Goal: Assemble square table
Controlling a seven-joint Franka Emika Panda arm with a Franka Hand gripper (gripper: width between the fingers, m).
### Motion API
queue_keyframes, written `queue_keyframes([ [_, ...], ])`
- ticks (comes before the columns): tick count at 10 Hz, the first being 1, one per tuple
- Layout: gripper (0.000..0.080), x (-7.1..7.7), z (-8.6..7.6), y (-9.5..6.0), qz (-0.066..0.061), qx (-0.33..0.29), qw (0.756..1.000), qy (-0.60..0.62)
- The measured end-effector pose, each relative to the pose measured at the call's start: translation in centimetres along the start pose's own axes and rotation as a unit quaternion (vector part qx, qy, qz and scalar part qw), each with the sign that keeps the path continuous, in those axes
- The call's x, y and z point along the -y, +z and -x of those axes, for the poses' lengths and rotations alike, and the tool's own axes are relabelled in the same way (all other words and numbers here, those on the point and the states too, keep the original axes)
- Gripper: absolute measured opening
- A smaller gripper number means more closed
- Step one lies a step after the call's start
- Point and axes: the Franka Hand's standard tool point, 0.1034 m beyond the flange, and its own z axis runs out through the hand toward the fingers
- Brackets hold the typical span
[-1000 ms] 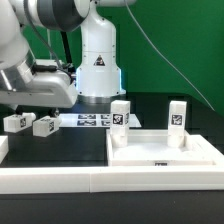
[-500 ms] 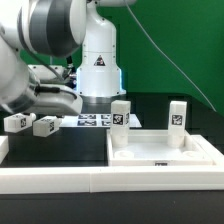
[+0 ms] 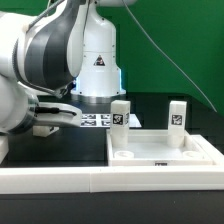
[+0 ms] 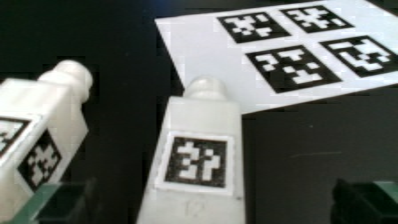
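The square table's white slab (image 3: 165, 150) lies at the exterior view's right, with two white tagged legs (image 3: 120, 113) (image 3: 177, 114) standing upright at its far corners. Two more tagged legs lie loose on the black surface in the wrist view, one (image 4: 199, 150) between my fingers and one (image 4: 36, 120) beside it. My gripper (image 4: 210, 205) is open, with a finger on each side of the middle leg and not touching it. In the exterior view my arm mostly hides the loose legs but not the fingers.
The marker board (image 4: 285, 50) lies just beyond the loose legs and also shows in the exterior view (image 3: 97, 120), in front of the robot base (image 3: 97, 65). A long white rail (image 3: 60, 180) borders the black surface at the front.
My arm has swung down and towards the camera. It now mostly covers the two loose legs that showed at the exterior view's left.
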Motion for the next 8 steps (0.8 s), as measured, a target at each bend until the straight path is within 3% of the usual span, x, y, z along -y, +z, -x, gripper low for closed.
queue_keyframes([
  [6, 0.0649, 0.14, -1.15, 0.96, 0.010, -0.019, 1.000, -0.001],
  [8, 0.0391, 0.14, -1.16, 0.93, 0.010, -0.019, 1.000, -0.001],
])
